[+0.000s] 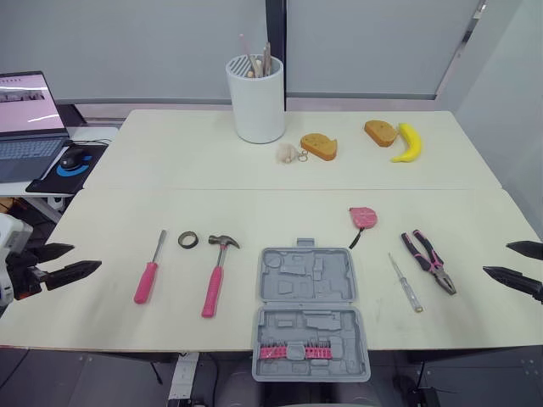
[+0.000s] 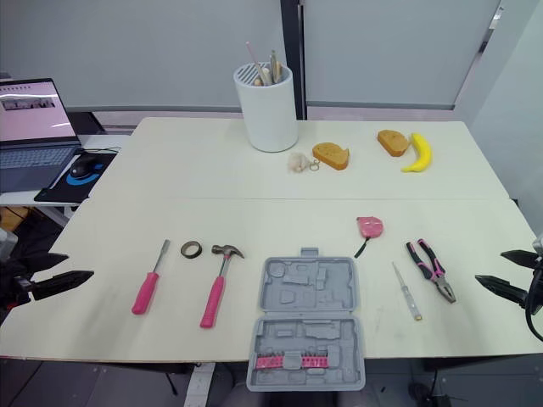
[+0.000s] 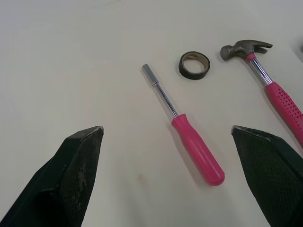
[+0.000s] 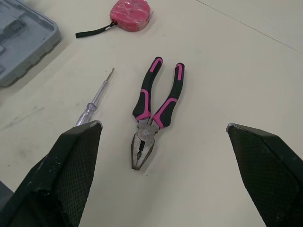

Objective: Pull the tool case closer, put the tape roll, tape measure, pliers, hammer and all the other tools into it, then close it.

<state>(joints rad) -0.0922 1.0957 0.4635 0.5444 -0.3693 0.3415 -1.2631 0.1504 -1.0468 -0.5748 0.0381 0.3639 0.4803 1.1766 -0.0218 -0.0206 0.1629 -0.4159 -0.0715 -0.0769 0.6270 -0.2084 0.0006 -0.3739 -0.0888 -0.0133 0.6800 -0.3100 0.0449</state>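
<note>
The grey tool case lies open at the table's front edge, a row of pink bits in its near half. Left of it lie a pink-handled hammer, a dark tape roll and a pink-handled screwdriver. Right of it are a pink tape measure, a clear-handled tester screwdriver and pink-and-black pliers. My left gripper hangs open at the table's left edge, facing the screwdriver. My right gripper is open at the right edge, facing the pliers.
At the back stand a white cylindrical holder with sticks, two bread pieces, a banana and a small pale object. A laptop and mouse sit on a side desk to the left.
</note>
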